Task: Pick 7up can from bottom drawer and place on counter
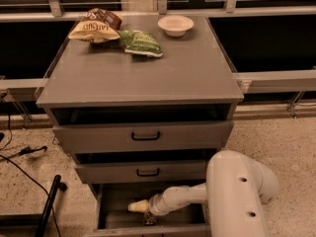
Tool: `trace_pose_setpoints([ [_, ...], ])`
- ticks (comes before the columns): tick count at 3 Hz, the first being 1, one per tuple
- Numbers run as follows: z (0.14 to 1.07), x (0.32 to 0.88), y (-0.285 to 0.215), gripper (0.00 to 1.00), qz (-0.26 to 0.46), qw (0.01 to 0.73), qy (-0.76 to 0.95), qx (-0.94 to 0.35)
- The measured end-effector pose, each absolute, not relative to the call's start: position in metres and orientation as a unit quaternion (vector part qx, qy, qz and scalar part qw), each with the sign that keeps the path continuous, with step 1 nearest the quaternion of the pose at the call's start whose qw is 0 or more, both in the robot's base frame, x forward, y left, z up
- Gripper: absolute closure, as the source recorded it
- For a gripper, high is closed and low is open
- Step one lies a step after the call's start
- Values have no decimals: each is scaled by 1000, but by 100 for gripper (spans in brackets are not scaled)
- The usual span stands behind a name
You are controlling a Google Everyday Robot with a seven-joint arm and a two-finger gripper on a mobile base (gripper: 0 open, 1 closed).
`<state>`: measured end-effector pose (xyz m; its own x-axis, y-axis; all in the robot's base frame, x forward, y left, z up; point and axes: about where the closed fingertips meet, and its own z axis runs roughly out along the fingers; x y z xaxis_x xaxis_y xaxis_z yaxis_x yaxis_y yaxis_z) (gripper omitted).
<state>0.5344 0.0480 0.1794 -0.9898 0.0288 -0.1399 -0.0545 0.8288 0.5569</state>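
Gripper (139, 206): low in bottom drawer (116, 201) of cabinet (197, 132), left of middle; open or clenched, can't tell.
Can: in that drawer, just under the fingertips.
Counter (148, 78): cabinet top; chip bag (96, 26), green bag (142, 42), bowl (176, 24) along back.

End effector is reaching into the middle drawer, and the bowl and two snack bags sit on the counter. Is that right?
No: the camera view shows the end effector inside the open bottom drawer, below the middle drawer. The bowl, the yellow snack bag and the green snack bag do sit on the counter.
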Motion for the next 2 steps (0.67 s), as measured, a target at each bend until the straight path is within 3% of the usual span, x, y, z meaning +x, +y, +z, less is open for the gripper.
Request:
trace_pose_setpoints([
  [2, 151, 542, 40, 0, 268, 70, 961, 4],
])
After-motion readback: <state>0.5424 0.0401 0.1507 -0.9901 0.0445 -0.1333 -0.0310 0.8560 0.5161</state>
